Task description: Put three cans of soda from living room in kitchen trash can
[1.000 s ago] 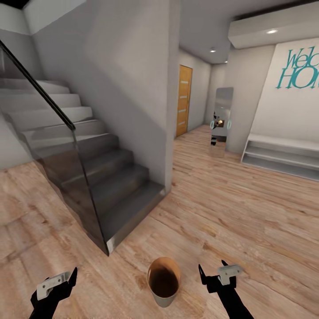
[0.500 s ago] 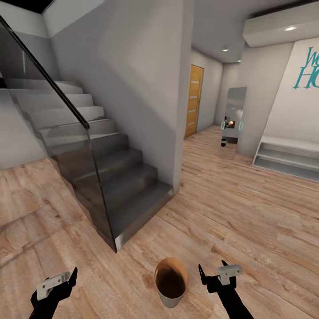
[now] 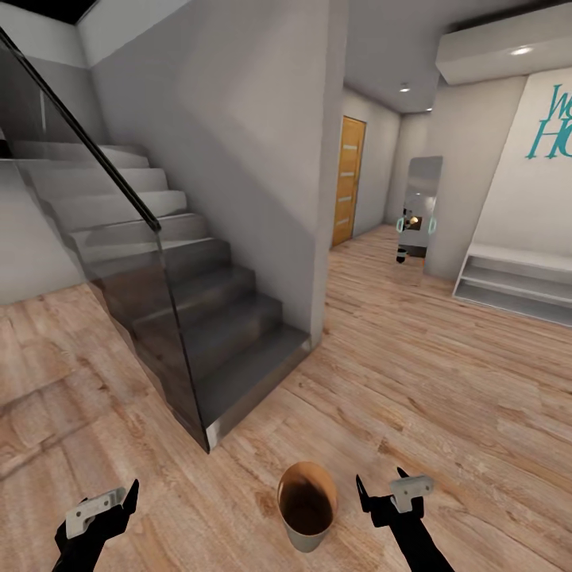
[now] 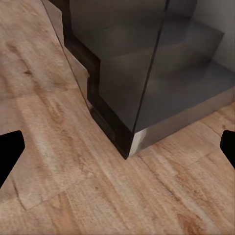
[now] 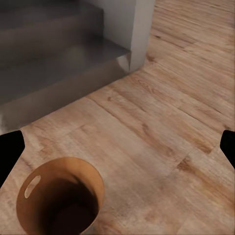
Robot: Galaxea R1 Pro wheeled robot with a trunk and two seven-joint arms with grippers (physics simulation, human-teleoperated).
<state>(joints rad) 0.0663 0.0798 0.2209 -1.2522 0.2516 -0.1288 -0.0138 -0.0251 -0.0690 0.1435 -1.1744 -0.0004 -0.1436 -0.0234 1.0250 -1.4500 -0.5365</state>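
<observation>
The tash can (image 3: 306, 543), a small round bin with a copper-brown inside, stands upright on the wood floor just in front of me. It sits between my two grippers and nearer the right one. In the right wrist view the tash can (image 5: 55, 169) is close below the fingers, its oval handle hole facing the camera and its bottom dark. My left gripper (image 3: 111, 500) hangs open over bare planks, as the left wrist view (image 4: 117, 147) confirms. My right gripper (image 3: 385, 488) is open too (image 5: 117, 147). The cans of soda are out of view.
A grey staircase (image 3: 199, 318) with a glass balustrade (image 3: 119, 262) rises at the left, its lowest step ending in a metal corner (image 4: 131, 142). Ahead, a hallway runs past a grey wall corner (image 3: 322, 238) to an orange door (image 3: 348, 179), a mirror (image 3: 419, 206) and a white bench (image 3: 508, 282).
Between one second and half a second ago the whole picture shifted right, so the camera turned left. Since then nothing has moved, and both grippers stay open.
</observation>
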